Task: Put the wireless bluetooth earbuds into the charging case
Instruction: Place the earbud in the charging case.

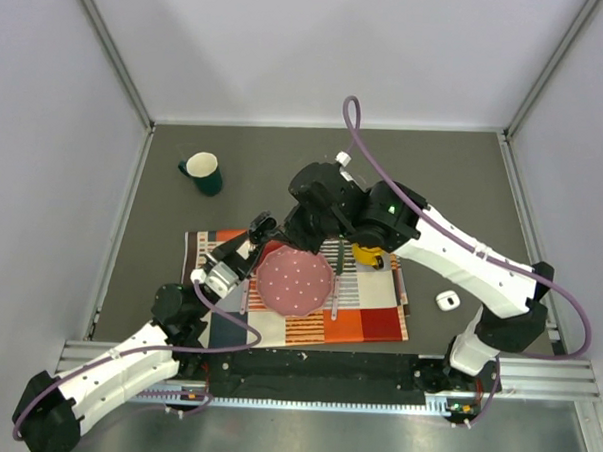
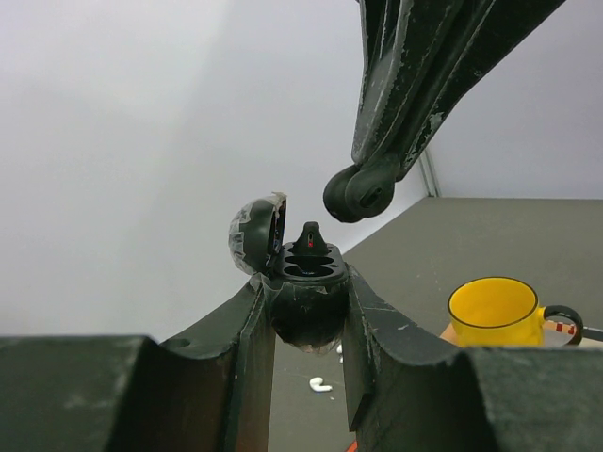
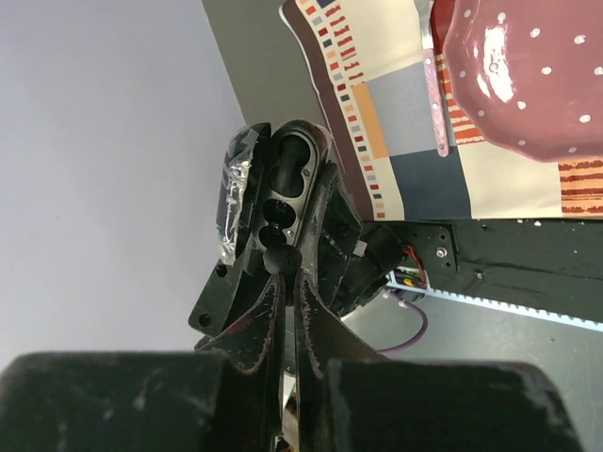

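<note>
My left gripper (image 2: 308, 282) is shut on a black oval case (image 2: 303, 306) with its lid (image 2: 252, 235) open and two sockets showing. It holds the case above the cloth's left part (image 1: 261, 226). A small black bud (image 2: 309, 235) with a red light sticks up from the case top. My right gripper (image 3: 287, 268) is shut, with its tips right at that bud (image 3: 276, 261); in the left wrist view they hang just above it. A white earbud (image 2: 320, 384) lies on the table below. The white charging case (image 1: 446, 300) lies at the right, far from both grippers.
A patterned cloth (image 1: 367, 324) carries a maroon dotted plate (image 1: 294, 281) and a yellow mug (image 1: 368, 255), which also shows in the left wrist view (image 2: 495, 315). A dark green mug (image 1: 202, 172) stands at the back left. Pale walls close in the table.
</note>
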Robot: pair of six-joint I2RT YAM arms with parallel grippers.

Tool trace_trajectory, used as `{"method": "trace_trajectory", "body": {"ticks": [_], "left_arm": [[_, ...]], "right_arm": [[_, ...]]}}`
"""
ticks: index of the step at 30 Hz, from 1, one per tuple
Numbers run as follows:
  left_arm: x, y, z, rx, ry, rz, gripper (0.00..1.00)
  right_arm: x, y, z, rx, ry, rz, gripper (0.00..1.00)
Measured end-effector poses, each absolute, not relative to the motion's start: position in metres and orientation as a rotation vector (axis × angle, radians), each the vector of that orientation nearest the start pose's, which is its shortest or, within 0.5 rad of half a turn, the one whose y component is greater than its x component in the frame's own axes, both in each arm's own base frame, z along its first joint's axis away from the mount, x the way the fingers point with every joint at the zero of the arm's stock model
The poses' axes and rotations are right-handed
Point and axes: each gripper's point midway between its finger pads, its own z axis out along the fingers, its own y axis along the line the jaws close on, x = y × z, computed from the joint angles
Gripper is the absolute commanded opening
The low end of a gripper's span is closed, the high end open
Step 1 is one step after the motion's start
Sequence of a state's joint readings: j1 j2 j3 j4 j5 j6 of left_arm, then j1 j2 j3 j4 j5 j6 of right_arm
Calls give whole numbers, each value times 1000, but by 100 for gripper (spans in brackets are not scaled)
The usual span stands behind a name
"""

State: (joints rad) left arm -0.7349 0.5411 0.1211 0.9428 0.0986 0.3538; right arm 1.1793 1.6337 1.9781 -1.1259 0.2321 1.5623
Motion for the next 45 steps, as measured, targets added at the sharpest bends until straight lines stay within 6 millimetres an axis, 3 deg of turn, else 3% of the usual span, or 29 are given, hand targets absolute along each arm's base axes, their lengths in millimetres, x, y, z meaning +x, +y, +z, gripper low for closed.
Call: {"method": "trace_trajectory", "body": {"ticks": [9, 37, 45], "left_arm": [[207, -184, 299, 602, 845, -370, 0], [206, -190, 292, 637, 855, -381, 0], [205, -192, 286, 656, 872, -390, 0]], "right_arm": [[168, 403, 323, 634, 2558, 965, 0], [178, 404, 324, 657, 2551, 965, 0], [181, 408, 313, 662, 2585, 939, 0]]}}
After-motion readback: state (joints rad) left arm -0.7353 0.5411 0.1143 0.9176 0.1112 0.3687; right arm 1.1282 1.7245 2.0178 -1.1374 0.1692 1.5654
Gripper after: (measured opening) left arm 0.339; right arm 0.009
